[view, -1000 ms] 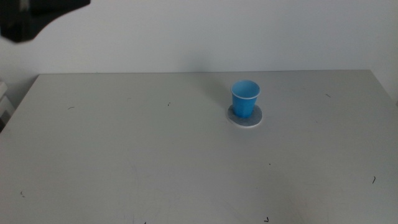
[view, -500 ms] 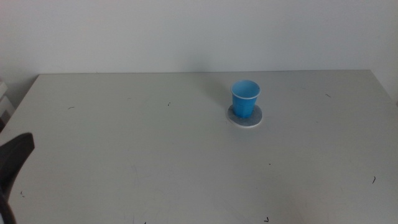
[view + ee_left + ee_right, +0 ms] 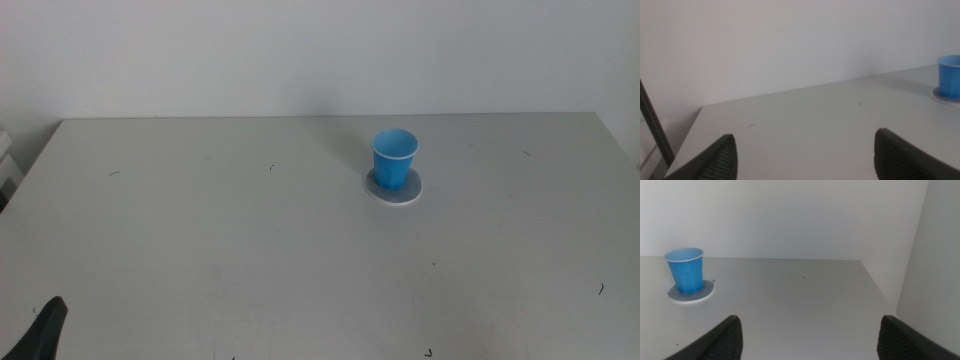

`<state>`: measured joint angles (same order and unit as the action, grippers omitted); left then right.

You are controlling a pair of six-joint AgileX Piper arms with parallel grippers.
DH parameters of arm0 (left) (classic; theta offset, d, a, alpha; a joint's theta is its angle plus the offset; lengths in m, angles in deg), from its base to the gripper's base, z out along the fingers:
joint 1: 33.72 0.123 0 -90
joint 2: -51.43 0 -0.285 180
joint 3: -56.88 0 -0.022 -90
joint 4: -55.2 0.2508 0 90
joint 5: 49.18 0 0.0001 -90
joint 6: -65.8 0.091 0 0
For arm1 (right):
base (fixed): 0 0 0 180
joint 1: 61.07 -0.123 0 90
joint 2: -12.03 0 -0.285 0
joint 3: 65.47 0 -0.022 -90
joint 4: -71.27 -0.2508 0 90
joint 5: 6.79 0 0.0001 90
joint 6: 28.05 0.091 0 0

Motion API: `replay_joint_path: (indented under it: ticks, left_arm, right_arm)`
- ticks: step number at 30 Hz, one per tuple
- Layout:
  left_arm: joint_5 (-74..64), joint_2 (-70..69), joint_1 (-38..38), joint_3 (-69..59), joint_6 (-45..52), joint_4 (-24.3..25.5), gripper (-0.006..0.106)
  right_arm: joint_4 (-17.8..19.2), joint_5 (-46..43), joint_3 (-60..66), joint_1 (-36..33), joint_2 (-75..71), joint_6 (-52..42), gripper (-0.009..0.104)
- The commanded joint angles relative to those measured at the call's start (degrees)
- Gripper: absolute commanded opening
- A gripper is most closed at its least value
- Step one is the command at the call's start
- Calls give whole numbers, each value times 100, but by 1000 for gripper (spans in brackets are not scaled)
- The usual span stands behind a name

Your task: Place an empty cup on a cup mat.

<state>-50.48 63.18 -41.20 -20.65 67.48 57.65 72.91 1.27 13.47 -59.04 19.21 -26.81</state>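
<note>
standing upright on the flat round grey cup mat (image 3: 394, 187), the small blue paper cup (image 3: 394, 158) looks placed — both grippers wait well apart from it, jaws spread wide — nothing left but idling.

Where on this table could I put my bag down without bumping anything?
Almost anywhere: the table is bare left of the cup, which stands upright on the cup mat, and in front of it. The left hand sits at the near left corner.

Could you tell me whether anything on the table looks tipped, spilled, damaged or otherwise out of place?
Nothing stands out. The cup stands upright on the cup mat, slightly off its centre. Both hands, left hand and right hand, are open and well clear.
</note>
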Motion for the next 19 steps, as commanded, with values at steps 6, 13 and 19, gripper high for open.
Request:
replay_joint_path:
  ticks: [6,13,19]
  left_arm:
    - [210,-488,11,-107,-50,-58,105]
    - [169,-555,11,-107,-50,-58,105]
    - [169,-555,11,-107,-50,-58,105]
  right_arm:
    - [79,-428,-48,-3,-149,-29,94]
    - [79,-428,-48,-3,-149,-29,94]
    - [79,-428,-48,-3,-149,-29,94]
